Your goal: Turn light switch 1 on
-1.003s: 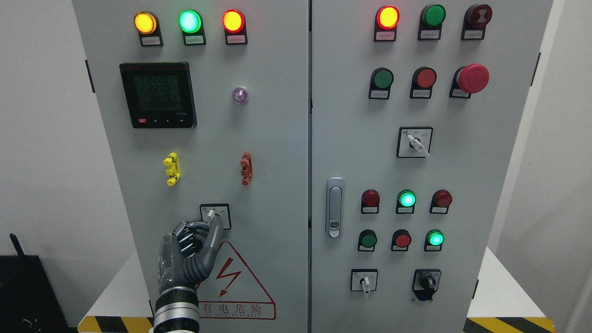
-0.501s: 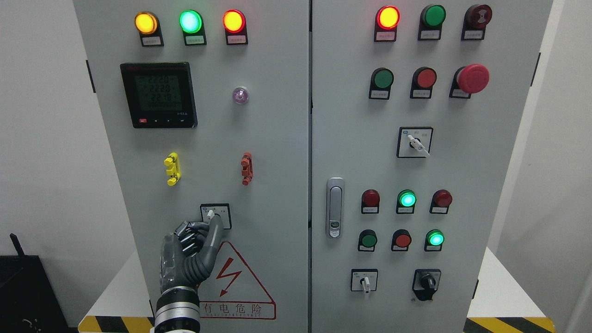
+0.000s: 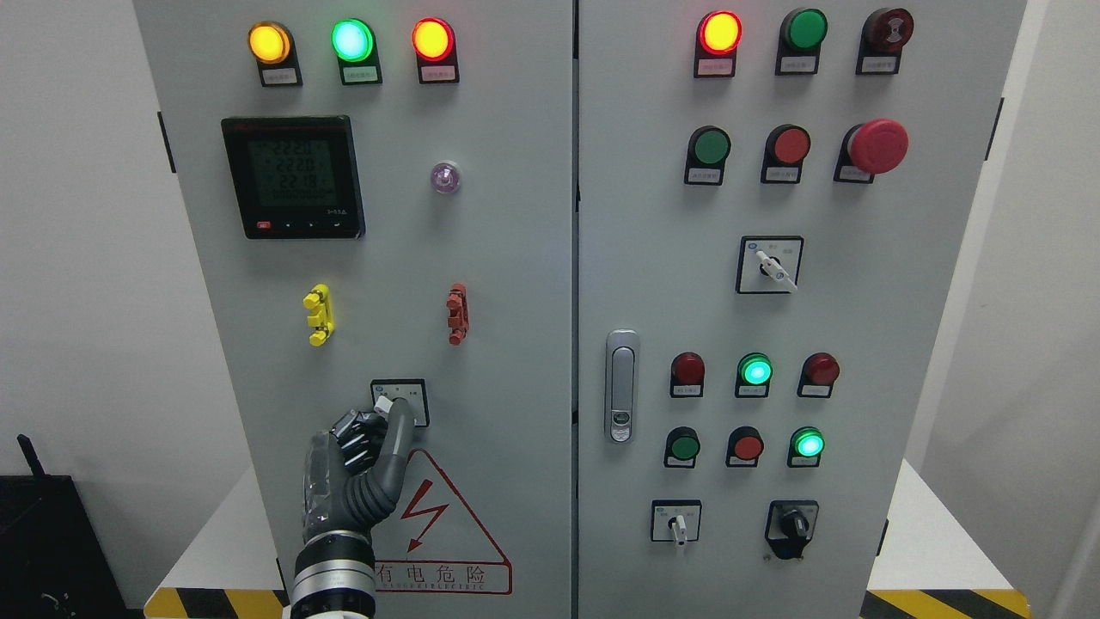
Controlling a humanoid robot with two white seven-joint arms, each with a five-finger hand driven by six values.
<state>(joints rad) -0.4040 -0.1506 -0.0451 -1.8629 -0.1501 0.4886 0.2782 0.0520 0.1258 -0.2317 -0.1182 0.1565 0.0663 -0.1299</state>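
On the grey cabinet door (image 3: 498, 284) — left hand (image 3: 357, 464) at the rotary switch (image 3: 400, 402).

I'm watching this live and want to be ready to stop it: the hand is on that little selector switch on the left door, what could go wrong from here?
1. The left hand meets the switch only with the tips of its fingers, so it may slip off the small white lever before it turns all the way.
2. The hand hides part of the switch, so its end position is hard to confirm.
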